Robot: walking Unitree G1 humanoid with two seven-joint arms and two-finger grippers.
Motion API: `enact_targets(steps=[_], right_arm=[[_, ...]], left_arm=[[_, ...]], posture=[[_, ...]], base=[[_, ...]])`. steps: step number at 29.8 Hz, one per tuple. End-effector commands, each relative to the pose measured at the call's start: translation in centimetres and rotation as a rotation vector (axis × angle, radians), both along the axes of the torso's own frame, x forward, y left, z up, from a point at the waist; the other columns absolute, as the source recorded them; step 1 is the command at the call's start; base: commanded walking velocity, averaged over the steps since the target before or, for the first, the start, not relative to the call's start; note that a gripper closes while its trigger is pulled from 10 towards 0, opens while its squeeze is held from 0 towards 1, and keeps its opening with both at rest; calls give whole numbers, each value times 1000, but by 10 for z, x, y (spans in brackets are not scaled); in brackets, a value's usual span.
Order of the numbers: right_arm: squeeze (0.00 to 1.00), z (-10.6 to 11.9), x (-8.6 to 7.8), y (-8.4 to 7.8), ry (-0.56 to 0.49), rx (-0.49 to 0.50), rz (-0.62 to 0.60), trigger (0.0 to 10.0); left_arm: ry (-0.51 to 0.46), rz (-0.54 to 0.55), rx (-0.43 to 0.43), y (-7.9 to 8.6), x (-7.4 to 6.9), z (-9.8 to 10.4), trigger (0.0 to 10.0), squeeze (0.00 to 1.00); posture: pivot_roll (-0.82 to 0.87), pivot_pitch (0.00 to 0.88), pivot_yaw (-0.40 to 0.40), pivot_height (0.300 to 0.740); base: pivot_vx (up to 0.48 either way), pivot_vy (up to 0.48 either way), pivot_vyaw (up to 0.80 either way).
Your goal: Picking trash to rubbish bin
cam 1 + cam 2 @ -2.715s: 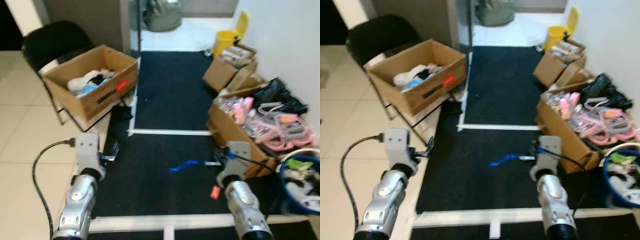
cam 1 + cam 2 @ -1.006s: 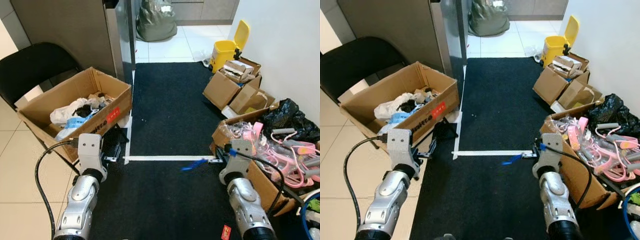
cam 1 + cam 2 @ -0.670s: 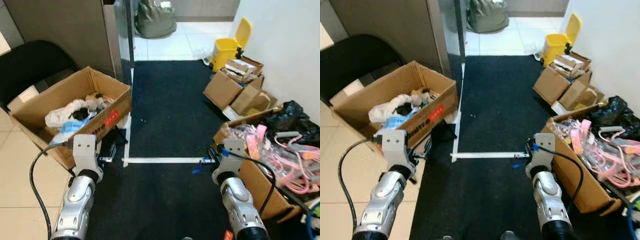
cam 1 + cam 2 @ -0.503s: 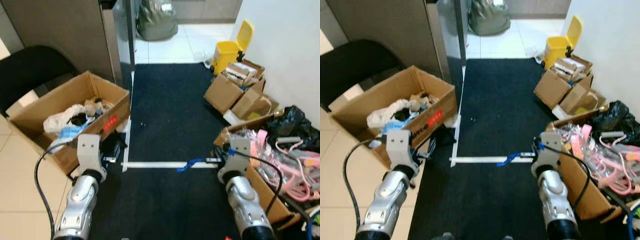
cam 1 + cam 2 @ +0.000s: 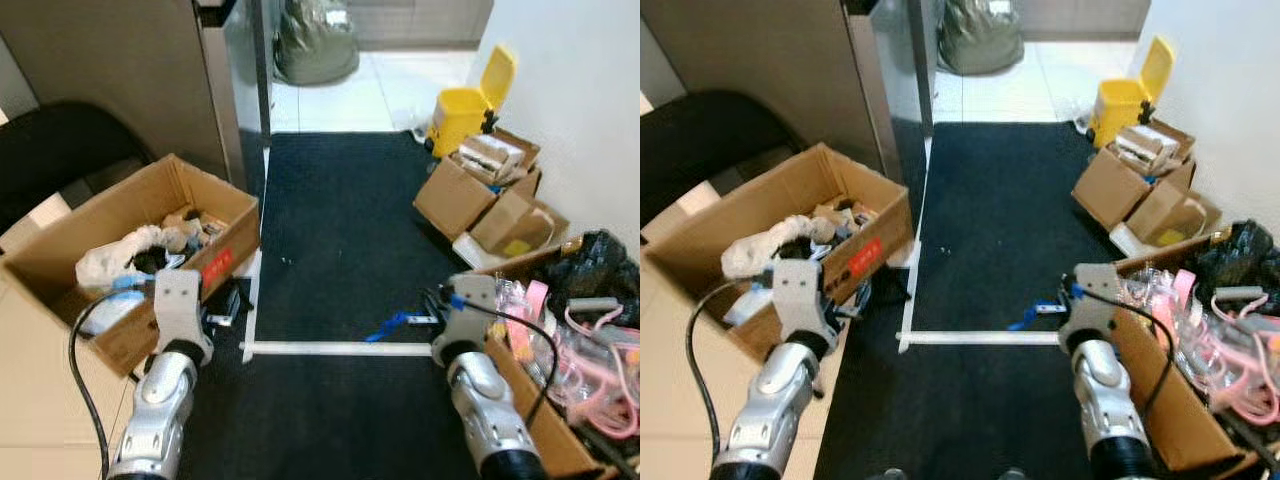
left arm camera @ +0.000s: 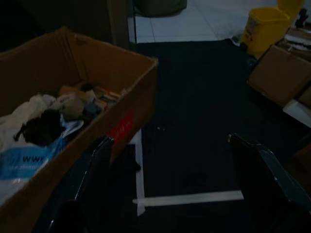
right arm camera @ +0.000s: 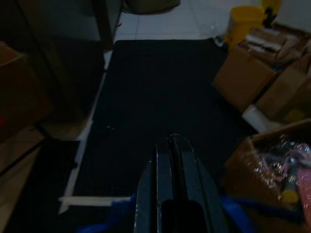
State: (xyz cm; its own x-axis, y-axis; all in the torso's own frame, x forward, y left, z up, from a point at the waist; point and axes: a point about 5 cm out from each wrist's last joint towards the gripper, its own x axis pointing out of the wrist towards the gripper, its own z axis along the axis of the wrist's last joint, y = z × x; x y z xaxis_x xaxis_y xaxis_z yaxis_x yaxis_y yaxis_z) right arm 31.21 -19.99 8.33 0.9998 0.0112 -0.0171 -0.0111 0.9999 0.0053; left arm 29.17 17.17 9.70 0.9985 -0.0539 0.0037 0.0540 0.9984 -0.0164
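left eye view | black mat | tiled floor beyond

Dark carpet runs down a corridor, crossed by a white tape line. Cream floor tiles on the left; pale tiles beyond the carpet's far end. White wall on the right. Grey-brown partition at left, metal edge post beside it. Black folding chair against the partition. Grey-green sack on the far tiles. Light even, overhead; wrist views dim.
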Motion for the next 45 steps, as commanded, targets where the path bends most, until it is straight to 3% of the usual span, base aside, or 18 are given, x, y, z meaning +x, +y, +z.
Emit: enact_targets(steps=[1, 17, 23, 33, 35, 45], right_arm=[[0, -7, -3, 7, 25, -9, 22, 10000], [0, -3, 1, 12, 6, -19, 51, 10000], [0, -1, 2, 25, -3, -73, 149, 10000], [0, 4, 9, 23, -11, -53, 155, 10000], [0, 7, 12, 24, -20, -50, 163, 10000], [0, 9, 17, 36, -32, -36, 189, 10000]], left_arm=[[22, 12, -3, 4, -4, -6, 10000, 0], [21, 11, -2, 3, -4, -6, 10000, 0], [26, 12, 4, 5, -6, -8, 10000, 0], [22, 3, 18, 7, -8, -9, 10000, 0], [20, 3, 19, 8, -7, -7, 10000, 0], [25, 11, 16, 9, -9, -9, 10000, 0]], posture=[[60, 155, 17, 740], [62, 158, 16, 740], [62, 147, 4, 740], [69, 81, -12, 740], [74, 115, -9, 740], [76, 104, -6, 740]], base=[[330, 0, 0], [330, 0, 0], [328, 0, 740], [330, 0, 800], [330, 0, 800], [328, 0, 800]])
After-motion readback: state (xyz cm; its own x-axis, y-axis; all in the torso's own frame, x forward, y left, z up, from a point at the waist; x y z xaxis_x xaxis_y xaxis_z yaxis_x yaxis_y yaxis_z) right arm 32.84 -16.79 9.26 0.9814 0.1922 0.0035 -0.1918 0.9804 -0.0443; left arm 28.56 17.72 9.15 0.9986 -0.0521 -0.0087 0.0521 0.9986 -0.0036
